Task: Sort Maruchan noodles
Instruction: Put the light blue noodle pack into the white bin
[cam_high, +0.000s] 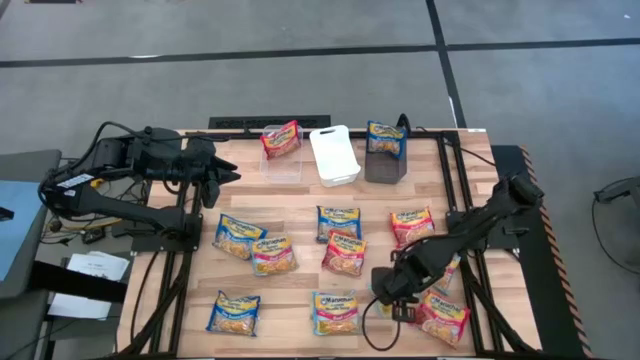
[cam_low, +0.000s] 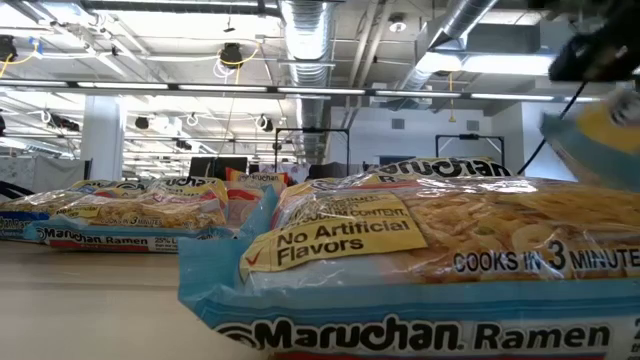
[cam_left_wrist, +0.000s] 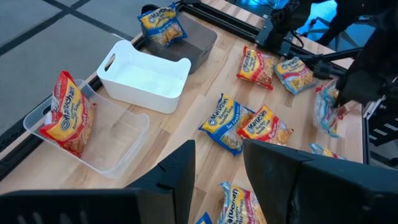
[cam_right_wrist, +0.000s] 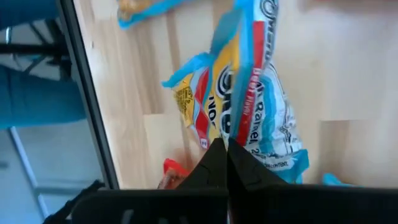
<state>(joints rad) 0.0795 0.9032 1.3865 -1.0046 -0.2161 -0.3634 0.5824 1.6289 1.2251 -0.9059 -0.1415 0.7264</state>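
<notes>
The wooden table (cam_high: 300, 290) carried three bins along its far edge: a clear bin (cam_high: 283, 160) holding a red packet (cam_high: 280, 139), a white bin (cam_high: 334, 155), and a dark bin (cam_high: 385, 165) with a blue packet (cam_high: 386, 137). The left gripper (cam_high: 222, 172) hovered just beside the clear bin, fingers apart. The right gripper (cam_right_wrist: 225, 163) was clamped on a light-blue Maruchan packet (cam_right_wrist: 264, 93), lifted near the front right; other packets (cam_high: 340, 250) lay scattered beyond it
</notes>
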